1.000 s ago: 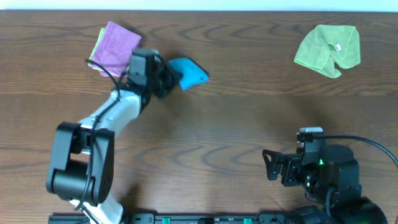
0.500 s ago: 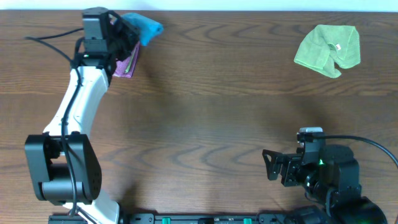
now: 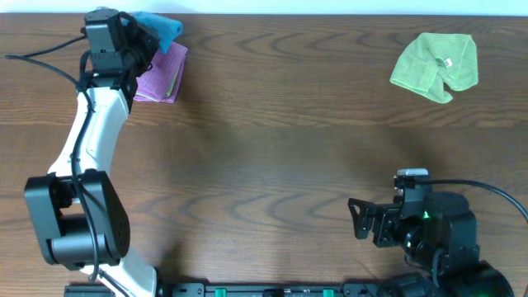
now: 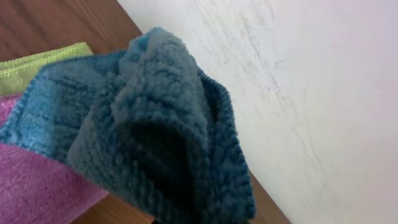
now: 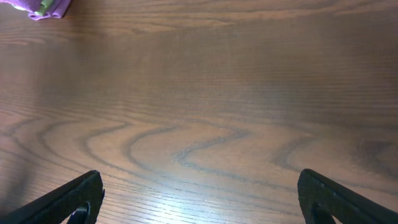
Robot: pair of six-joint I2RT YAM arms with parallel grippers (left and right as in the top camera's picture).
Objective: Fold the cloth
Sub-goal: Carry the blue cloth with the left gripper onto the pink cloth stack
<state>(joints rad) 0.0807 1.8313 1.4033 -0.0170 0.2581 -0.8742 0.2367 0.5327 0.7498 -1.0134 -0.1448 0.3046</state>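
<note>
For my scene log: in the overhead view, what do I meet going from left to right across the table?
First the cloth, then the right gripper, then the lime-green cloth.

A table [image 3: 272, 165] of dark brown wood with long wavy grain fills nearly all of the overhead view. Along its far edge runs 1 narrow strip of white surface [image 4: 323, 93]; the left wrist view shows it matt, with faint grey scuffs and streaks. Soft, even light falls on the tabletop, leaving a pale sheen on the grain in the right wrist view
</note>
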